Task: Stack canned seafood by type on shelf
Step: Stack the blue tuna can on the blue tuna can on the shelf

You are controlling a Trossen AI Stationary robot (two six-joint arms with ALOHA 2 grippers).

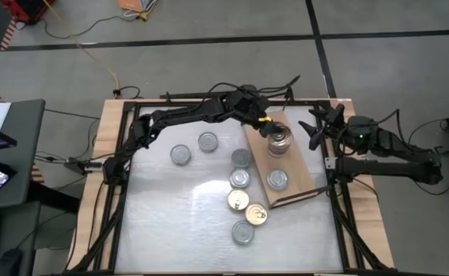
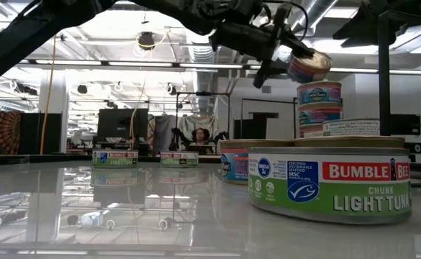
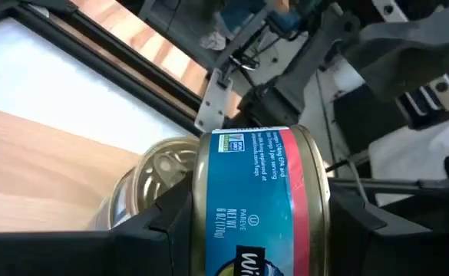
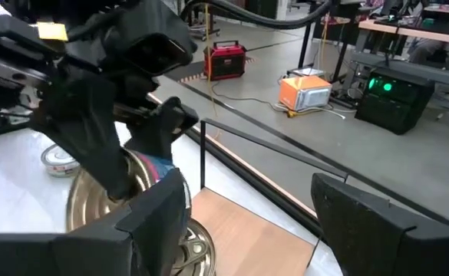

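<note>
Hovering over the shelf (image 1: 299, 178), the left gripper (image 1: 264, 123) pinches a blue-and-red tin (image 3: 259, 201), tilted just above the stack (image 1: 278, 141), likely to top it by type. Loose tins (image 1: 194, 149) lie in front of it and to its left, clear. Just beyond, the right gripper (image 1: 317, 126) waits, spread, empty.

A white worktop (image 1: 178, 222) with a pale wooden rim sits on a grey floor (image 1: 209, 69) crossed by dark lines. A yellow cable (image 1: 94, 54) trails over the floor at about eleven o'clock from the worktop, and a grey side desk (image 1: 17, 153) stands at nine o'clock. Beyond the worktop's edge sit a red box (image 4: 226, 60), an orange device (image 4: 305, 90) and a dark unit with a green light (image 4: 389, 96).
</note>
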